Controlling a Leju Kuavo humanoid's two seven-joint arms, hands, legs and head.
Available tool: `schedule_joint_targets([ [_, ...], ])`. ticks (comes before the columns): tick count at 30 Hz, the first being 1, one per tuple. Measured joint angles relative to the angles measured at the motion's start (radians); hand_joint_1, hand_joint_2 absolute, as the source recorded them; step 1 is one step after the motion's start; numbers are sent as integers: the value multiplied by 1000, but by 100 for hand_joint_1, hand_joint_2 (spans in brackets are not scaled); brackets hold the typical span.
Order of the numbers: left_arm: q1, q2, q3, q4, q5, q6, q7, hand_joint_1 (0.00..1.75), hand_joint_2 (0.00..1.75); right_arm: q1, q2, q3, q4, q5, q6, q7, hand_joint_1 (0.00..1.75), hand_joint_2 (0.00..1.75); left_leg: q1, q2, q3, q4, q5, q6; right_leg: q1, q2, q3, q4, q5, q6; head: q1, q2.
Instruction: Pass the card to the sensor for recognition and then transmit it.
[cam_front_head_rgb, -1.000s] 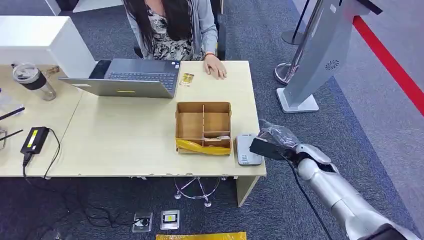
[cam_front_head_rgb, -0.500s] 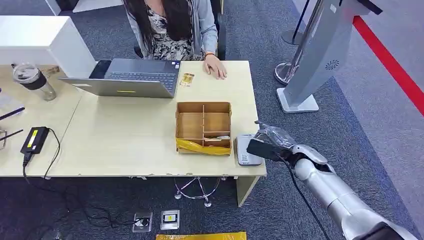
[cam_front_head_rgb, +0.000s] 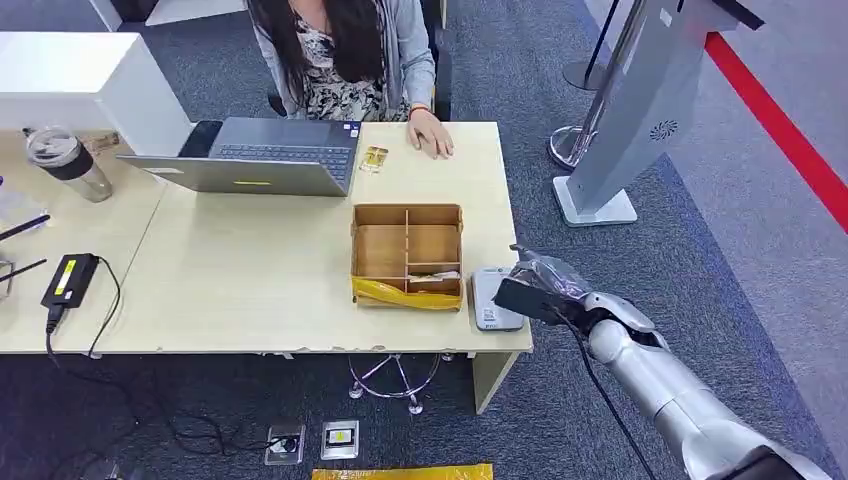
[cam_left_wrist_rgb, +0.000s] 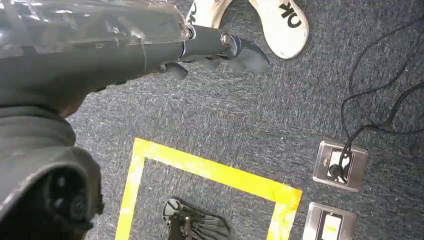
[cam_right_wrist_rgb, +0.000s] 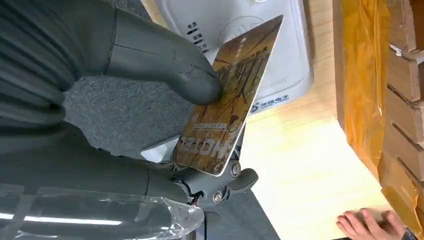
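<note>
My right hand (cam_front_head_rgb: 548, 287) hangs at the desk's front right corner, just right of the grey-white sensor pad (cam_front_head_rgb: 490, 298). In the right wrist view the thumb and fingers pinch a brown printed card (cam_right_wrist_rgb: 227, 105), tilted, its far end over the sensor pad (cam_right_wrist_rgb: 250, 30); I cannot tell whether card and pad touch. My left hand (cam_left_wrist_rgb: 215, 45) hangs above the carpet, its fingers stretched out and holding nothing.
A divided cardboard box (cam_front_head_rgb: 405, 212) with yellow tape stands left of the sensor. A seated person rests a hand (cam_front_head_rgb: 432, 135) on the desk (cam_front_head_rgb: 250, 270) beside a laptop (cam_front_head_rgb: 250, 155) and a small card (cam_front_head_rgb: 373, 158). A grey kiosk stand (cam_front_head_rgb: 620, 110) is at the right.
My right hand with the card has shifted a little left, closer over the sensor pad. Everything else on the desk is as it was.
</note>
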Motion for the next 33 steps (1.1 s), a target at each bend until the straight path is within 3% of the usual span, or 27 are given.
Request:
schedule_joint_targets([
  [19,-6,0,0,0,-1,-7,0,0,0,3,-8,-4,35,-30,-37,-11,175,175,0,0,0,0,0,0,0,1,0,0,0,0,0,0],
  [33,0,-11,18,2,45,39,0,0,0,-4,-37,-6,37,-29,-57,-6,175,175,0,0,0,0,0,0,0,0,1,0,0,0,0,0],
])
